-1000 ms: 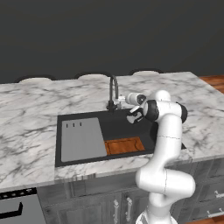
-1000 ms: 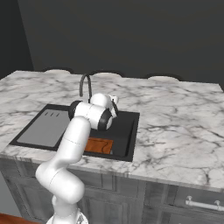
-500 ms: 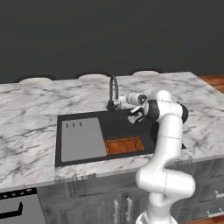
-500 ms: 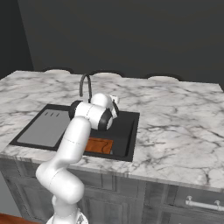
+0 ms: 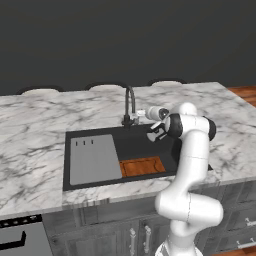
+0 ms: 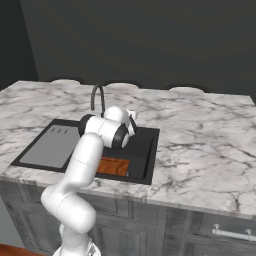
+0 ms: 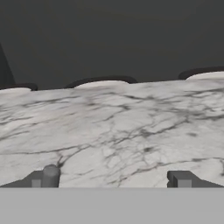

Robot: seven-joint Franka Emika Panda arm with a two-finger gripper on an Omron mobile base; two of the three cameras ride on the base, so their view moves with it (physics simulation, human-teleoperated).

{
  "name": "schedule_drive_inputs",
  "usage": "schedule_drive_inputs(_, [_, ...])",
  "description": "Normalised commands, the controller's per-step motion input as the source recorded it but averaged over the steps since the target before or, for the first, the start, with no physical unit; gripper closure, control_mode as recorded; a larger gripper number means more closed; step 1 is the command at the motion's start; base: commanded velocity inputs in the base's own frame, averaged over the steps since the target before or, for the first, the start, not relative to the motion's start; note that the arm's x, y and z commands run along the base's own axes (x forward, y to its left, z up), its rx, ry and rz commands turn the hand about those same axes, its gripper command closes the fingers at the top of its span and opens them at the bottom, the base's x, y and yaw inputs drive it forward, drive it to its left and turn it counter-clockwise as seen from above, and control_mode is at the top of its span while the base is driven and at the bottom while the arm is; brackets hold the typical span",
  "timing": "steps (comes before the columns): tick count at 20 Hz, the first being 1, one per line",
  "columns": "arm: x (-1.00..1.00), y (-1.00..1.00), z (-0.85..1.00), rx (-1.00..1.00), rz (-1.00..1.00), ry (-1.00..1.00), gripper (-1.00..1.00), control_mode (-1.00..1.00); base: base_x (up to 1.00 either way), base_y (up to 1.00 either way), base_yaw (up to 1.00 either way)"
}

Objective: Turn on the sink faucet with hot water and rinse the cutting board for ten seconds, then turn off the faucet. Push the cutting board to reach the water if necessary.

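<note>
White, grey-veined marble table (image 5: pixel 45 125) under a dark wall. Set into it, a wide black sink (image 5: pixel 145 142). Inside, on the left, a grey slab (image 5: pixel 92 160) with three slots. Just beside it, at the front of the basin, a small orange-brown board (image 5: pixel 142 166), lying flat. At the back rim, a dark gooseneck faucet (image 5: pixel 129 106), no stream visible. White arm (image 5: pixel 192 150) bent over the basin's right side. Claw (image 7: pixel 114 179) just right of the faucet base, released, fingers wide apart, grasping nothing, facing bare marble.
</note>
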Motion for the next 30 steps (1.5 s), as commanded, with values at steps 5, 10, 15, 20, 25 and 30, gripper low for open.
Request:
schedule_drive_inputs(5, [-0.11,-0.22,-0.03,0.0,0.0,0.0,-1.0,-1.0,0.0,0.0,0.0])
schedule_drive_inputs(10, [-0.13,-0.17,-0.06,0.0,0.0,0.0,-1.0,-1.0,0.0,0.0,0.0])
schedule_drive_inputs(15, [-0.14,-0.16,-0.07,0.0,0.0,0.0,-1.0,-1.0,0.0,0.0,0.0])
schedule_drive_inputs(20, [-0.25,-0.14,-0.09,0.0,0.0,0.01,-1.0,-1.0,0.0,0.0,0.0])
schedule_drive_inputs(25, [-0.22,-0.12,-0.06,0.0,0.0,0.01,-1.0,-1.0,0.0,0.0,0.0])
schedule_drive_inputs(30, [-0.17,-0.15,-0.05,0.0,0.0,0.01,-1.0,-1.0,0.0,0.0,0.0])
